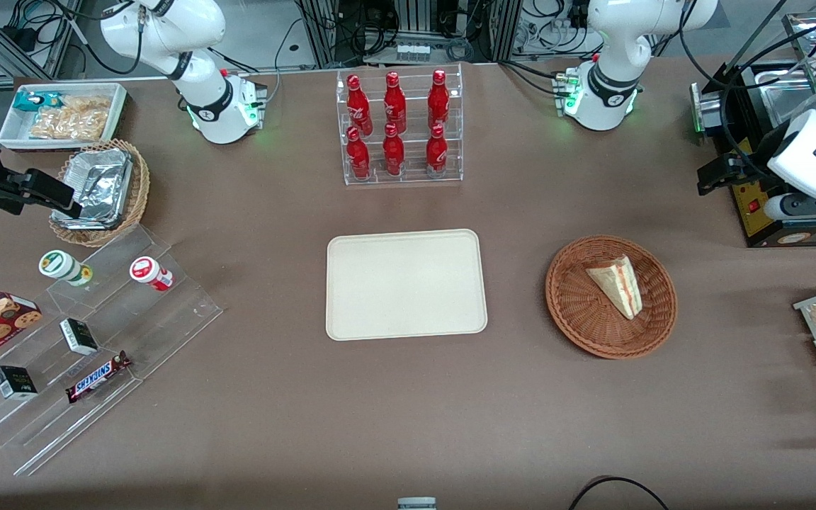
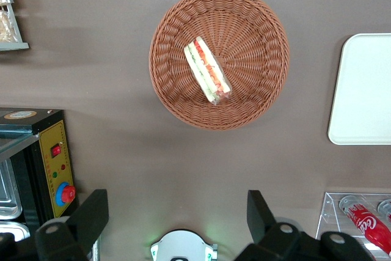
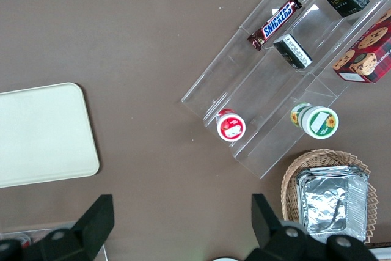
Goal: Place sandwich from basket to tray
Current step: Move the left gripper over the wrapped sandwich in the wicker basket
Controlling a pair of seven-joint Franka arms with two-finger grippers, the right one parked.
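The end effector [image 2: 174, 221] is hovering with fingers spread wide and holding nothing, the sandwich [image 2: 208, 69] lying well below and ahead in the basket [image 2: 256, 99], its long axis running diagonally across the finger gap.

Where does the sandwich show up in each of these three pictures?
Front view: the sandwich lies in the basket, beside the tray.
Left wrist view: sandwich in the basket; the open gripper hangs apart from it.
Right wrist view: not in it.
Shared landmark: the tray.
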